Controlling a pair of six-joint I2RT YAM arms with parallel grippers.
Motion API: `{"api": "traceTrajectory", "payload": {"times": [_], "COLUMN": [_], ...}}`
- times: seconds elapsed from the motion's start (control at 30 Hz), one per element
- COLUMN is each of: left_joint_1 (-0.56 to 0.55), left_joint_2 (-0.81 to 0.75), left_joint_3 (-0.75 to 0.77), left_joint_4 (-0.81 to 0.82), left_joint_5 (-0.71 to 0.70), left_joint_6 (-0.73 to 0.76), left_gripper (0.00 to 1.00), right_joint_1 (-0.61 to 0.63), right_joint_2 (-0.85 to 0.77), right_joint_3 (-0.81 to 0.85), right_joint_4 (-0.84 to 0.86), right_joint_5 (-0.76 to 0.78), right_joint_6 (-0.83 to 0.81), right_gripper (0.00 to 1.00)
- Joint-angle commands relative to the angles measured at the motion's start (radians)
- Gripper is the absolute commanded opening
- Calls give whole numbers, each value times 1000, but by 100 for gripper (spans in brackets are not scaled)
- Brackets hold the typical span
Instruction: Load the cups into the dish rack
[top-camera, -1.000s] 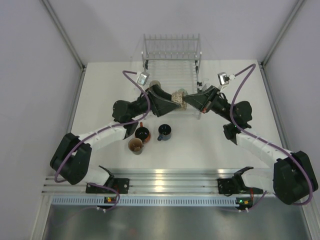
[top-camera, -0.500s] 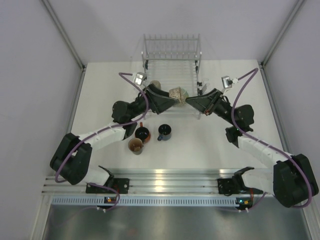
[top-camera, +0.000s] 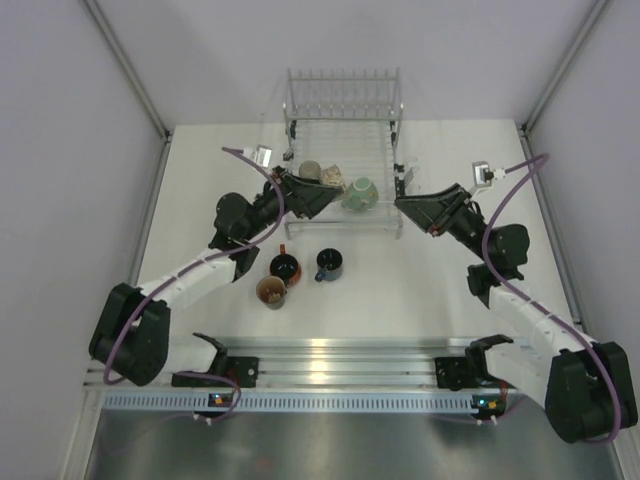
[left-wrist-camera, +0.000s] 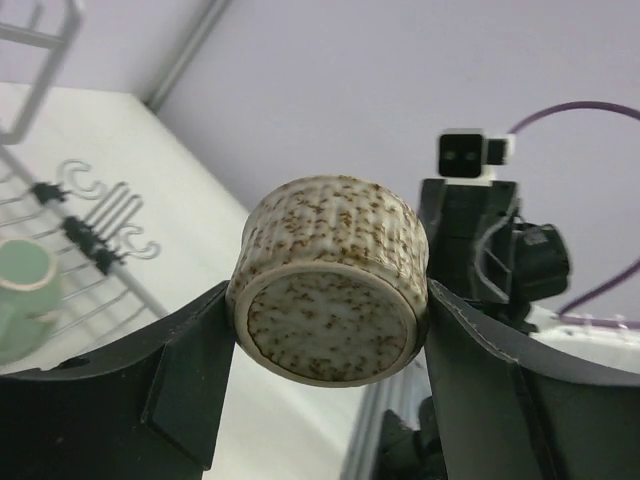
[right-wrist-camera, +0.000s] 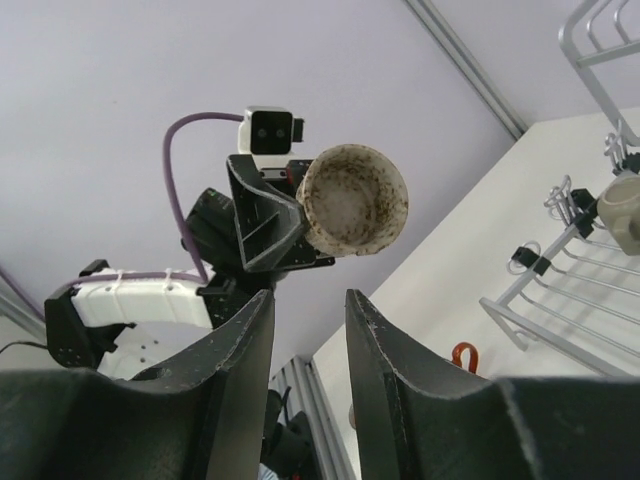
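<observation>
Left end effector (left-wrist-camera: 327, 322) clamped on a speckled beige mug (left-wrist-camera: 330, 265) (base facing the wrist camera) above the dish rack (top-camera: 344, 121); right end effector (right-wrist-camera: 308, 305) fingers apart.

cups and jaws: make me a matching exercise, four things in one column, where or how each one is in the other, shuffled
Things
1. speckled beige cup
2. mint-green cup
3. dark blue cup
4. right jaws

States
A. open, holding nothing
B. on the table, on the near side of the dish rack
C. clamped in the left jaws
D. lying in the dish rack

Pairs: 1-C, 2-D, 3-B, 4-A
</observation>
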Motion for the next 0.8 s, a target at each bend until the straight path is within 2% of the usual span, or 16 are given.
{"api": "traceTrajectory", "payload": {"times": [0.0,0.03,0.13,0.4,0.6,0.77], "left_joint_1": [1,1,1,1,1,-1], "left_joint_2": [-103,-106,-95,79,228,294], "left_joint_3": [101,126,227,465,594,658], "left_joint_4": [-292,-434,-640,-969,-1149,-1236], "left_joint_5": [-128,-156,-285,-598,-645,-655], "left_joint_6": [281,356,467,616,632,626], "left_gripper": [0,0,0,0,0,0], "right_joint_1": [-40,-51,-65,-76,-83,-91], "right_joint_2": [-40,-43,-44,-57,-64,-77], "right_joint_3": [-14,-20,-29,-41,-46,-46], "right_joint_4": [-4,-7,-9,-41,-58,-88], "right_joint_5": [-14,-17,-21,-22,-25,-25], "right_joint_6": [-36,-36,-41,-62,-69,-84], "right_gripper": [35,35,35,35,35,35]}}
